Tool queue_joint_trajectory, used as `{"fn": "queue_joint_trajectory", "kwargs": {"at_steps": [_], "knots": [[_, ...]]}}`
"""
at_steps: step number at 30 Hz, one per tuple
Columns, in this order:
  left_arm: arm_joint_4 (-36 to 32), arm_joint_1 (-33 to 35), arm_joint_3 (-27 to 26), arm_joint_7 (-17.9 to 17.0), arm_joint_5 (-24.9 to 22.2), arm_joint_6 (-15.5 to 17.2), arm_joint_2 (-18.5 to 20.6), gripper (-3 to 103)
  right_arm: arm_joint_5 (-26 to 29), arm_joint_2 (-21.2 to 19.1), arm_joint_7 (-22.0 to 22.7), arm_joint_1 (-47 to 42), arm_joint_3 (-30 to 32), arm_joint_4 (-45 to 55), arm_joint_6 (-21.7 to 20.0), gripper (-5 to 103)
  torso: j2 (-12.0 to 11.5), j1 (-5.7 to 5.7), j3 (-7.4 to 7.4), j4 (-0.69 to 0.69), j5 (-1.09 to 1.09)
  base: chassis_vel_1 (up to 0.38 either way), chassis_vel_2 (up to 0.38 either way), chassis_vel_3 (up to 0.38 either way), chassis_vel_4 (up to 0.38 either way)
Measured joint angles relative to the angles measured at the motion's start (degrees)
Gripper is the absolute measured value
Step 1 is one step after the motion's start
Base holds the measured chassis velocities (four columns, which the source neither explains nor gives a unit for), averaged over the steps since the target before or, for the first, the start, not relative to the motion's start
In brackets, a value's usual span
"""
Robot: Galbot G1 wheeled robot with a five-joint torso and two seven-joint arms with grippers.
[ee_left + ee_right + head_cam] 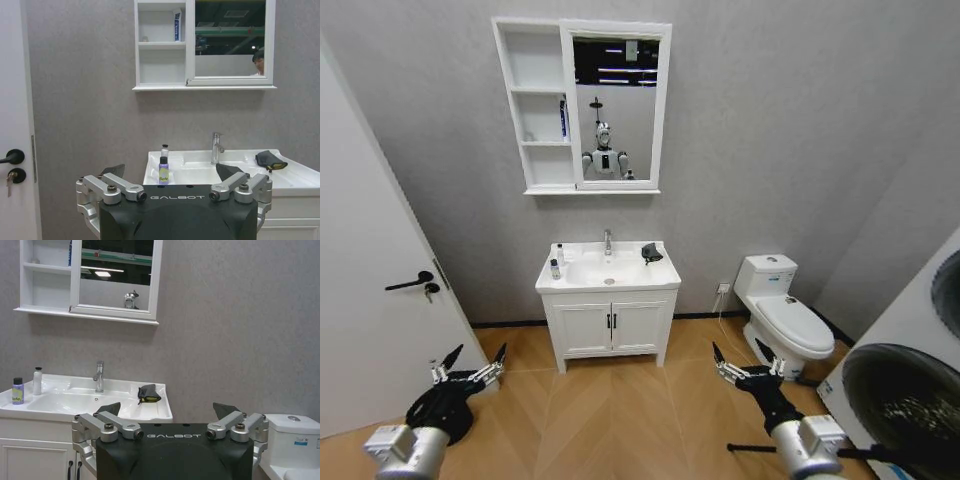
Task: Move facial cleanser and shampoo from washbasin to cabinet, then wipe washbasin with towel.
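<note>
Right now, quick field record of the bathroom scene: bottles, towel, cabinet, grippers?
bottles: purple bottle and white bottle on washbasin, robot's left of the tap
towel: towel on the basin's right rim
cabinet: cabinet above the basin, a blue item on its middle shelf
left gripper: left gripper open, low, far from basin
right gripper: right gripper open, low, near the toilet
</note>
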Motion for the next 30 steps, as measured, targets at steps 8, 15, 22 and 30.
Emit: {"fn": "queue_joint_trajectory", "kwargs": {"at_steps": [8, 15, 22, 30], "knots": [[0.0, -0.2, -0.2, -0.1, -0.1, 0.0, -0.2, 100, 0.1, 0.1, 0.0, -0.5, 0.2, 0.4, 0.3, 100, 0.0, 0.04, 0.01, 0.0, 0.02, -0.215, 0.233, 0.237, -0.231], [0.0, -0.3, -0.5, -0.2, -0.3, 0.0, -0.2, 100, 0.1, 0.1, -0.1, -0.7, 0.2, 0.4, 0.4, 100, 0.0, 0.03, 0.01, 0.0, -0.03, -0.249, 0.261, 0.245, -0.25], [0.4, -0.3, -0.4, -0.2, -0.3, -0.2, -0.2, 100, 0.0, 0.2, -0.1, -0.9, 0.2, 0.2, 0.8, 100, 0.0, 0.03, 0.01, 0.01, 0.0, -0.264, 0.247, 0.252, -0.256], [0.8, -0.8, -0.1, -0.3, 0.1, -0.3, -0.5, 100, -0.1, -0.1, -0.1, -1.1, 0.2, 0.1, 1.0, 100, 0.0, 0.02, 0.01, 0.01, 0.0, -0.255, 0.266, 0.247, -0.261]]}}
